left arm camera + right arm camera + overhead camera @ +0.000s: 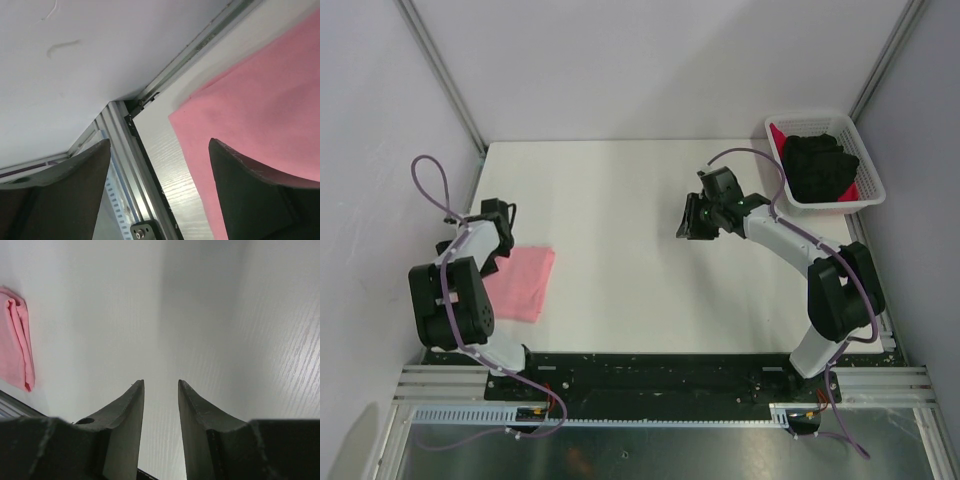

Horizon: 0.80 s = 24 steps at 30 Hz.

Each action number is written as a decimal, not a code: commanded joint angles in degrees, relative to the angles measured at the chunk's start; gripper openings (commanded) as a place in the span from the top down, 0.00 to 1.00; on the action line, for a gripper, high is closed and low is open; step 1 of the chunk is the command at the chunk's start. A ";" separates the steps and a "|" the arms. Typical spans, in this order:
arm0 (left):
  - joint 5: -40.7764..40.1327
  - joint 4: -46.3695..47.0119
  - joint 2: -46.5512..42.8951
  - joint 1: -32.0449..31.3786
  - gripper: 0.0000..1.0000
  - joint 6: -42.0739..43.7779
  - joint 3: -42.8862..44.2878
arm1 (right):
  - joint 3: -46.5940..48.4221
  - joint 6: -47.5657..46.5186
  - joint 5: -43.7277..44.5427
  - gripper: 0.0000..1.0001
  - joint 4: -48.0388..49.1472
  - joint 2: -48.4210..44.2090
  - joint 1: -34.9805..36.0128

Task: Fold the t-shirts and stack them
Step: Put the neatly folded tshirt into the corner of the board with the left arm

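The salmon-pink t-shirt [520,282] lies folded flat at the table's near left. It also shows in the left wrist view [260,100] and small at the left of the right wrist view [15,340]. My left gripper [488,258] [160,142] is open wide and empty over the shirt's left edge, by the table's edge. My right gripper [692,225] [161,385] hovers over bare table right of centre, its jaws a little apart and empty. The black t-shirt [817,165] lies crumpled in the white basket [810,116] on top of the red t-shirt [777,134].
The basket stands at the far right corner of the white table [620,190]. An aluminium frame rail [150,200] runs along the table's left and near edges. Grey walls close in the back and sides.
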 commanded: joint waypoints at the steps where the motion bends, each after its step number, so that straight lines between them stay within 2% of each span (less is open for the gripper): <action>1: 4.25 0.93 -5.77 0.51 0.15 -1.32 2.71 | 0.15 -1.10 0.02 0.62 0.75 -0.67 0.20; 5: 14.47 2.39 -10.04 -1.84 0.14 0.83 3.07 | 0.15 -0.80 0.38 0.62 1.02 -0.81 0.29; 8: 24.38 4.89 -13.06 -6.21 0.13 3.12 3.34 | 0.19 -0.38 0.88 0.62 1.01 -0.93 0.31; 10: 29.32 5.93 -13.85 -11.05 0.13 3.68 4.27 | 0.16 -0.08 1.46 0.62 0.82 -1.13 0.42; 14: 34.10 7.65 -13.88 -23.22 0.08 2.62 6.50 | 0.11 0.30 3.86 0.62 -0.33 -2.18 1.02; 18: 42.40 12.01 -13.80 -31.41 0.03 -0.44 6.33 | -0.36 0.67 6.49 0.62 -1.83 -5.10 1.39; 24: 44.91 18.07 -12.98 -45.44 0.01 -2.63 6.25 | -4.13 3.00 9.80 0.61 -2.22 -12.46 1.45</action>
